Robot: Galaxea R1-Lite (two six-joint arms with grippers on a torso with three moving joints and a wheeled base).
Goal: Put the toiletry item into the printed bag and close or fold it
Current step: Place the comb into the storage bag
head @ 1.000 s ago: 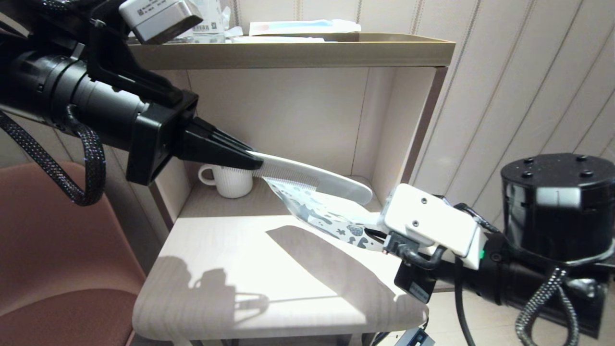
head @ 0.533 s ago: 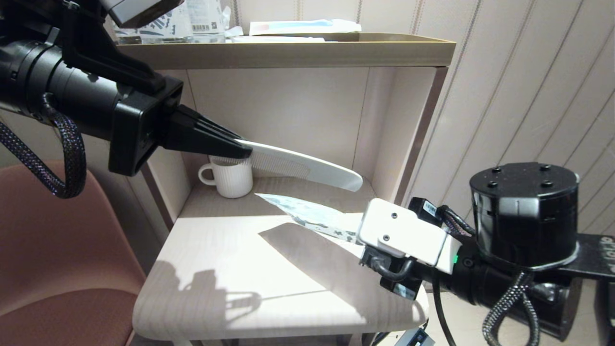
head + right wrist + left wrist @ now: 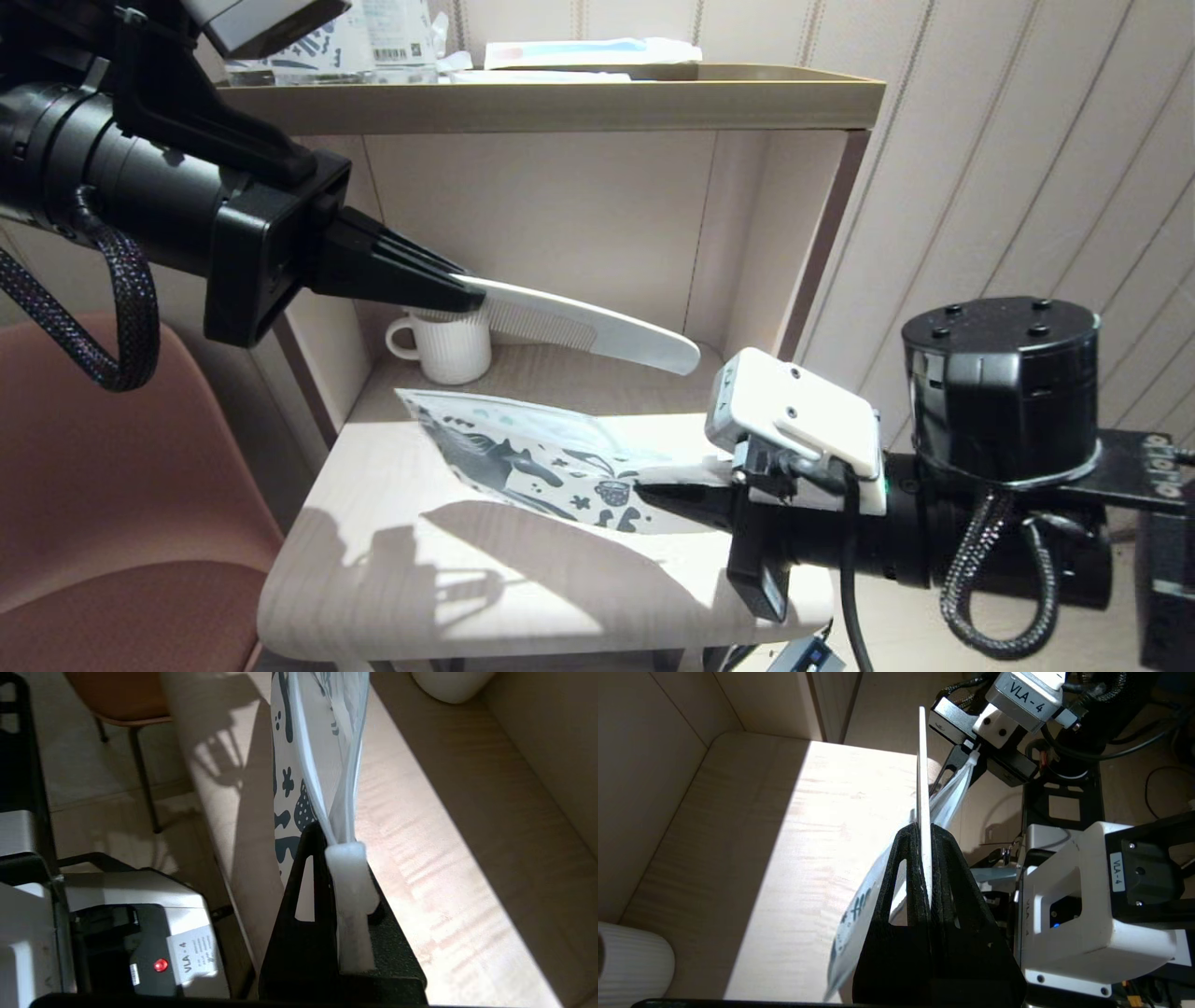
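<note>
The toiletry item [image 3: 597,331] is a flat off-white strip with a rounded end and fine teeth along one edge. It juts out sloping down above the table, and my left gripper [image 3: 471,297] is shut on its near end [image 3: 922,765]. Below it the printed bag [image 3: 523,457] stretches leftward just above the tabletop, horse print up. My right gripper [image 3: 653,490] is shut on the bag's end at the white slider tab [image 3: 350,868]; the bag's mouth [image 3: 327,742] gapes slightly beyond the fingers. Item and bag are apart.
A ribbed white mug [image 3: 453,345] stands at the back left of the niche. Side walls [image 3: 775,243] close the niche, and a shelf [image 3: 579,98] above carries packs. A brown chair [image 3: 112,485] is at the left. The table's front edge [image 3: 523,621] is rounded.
The right gripper has turned and lowered the bag, which now lies flatter and reaches further left over the table. The left gripper with the item rose slightly up and left, then held.
</note>
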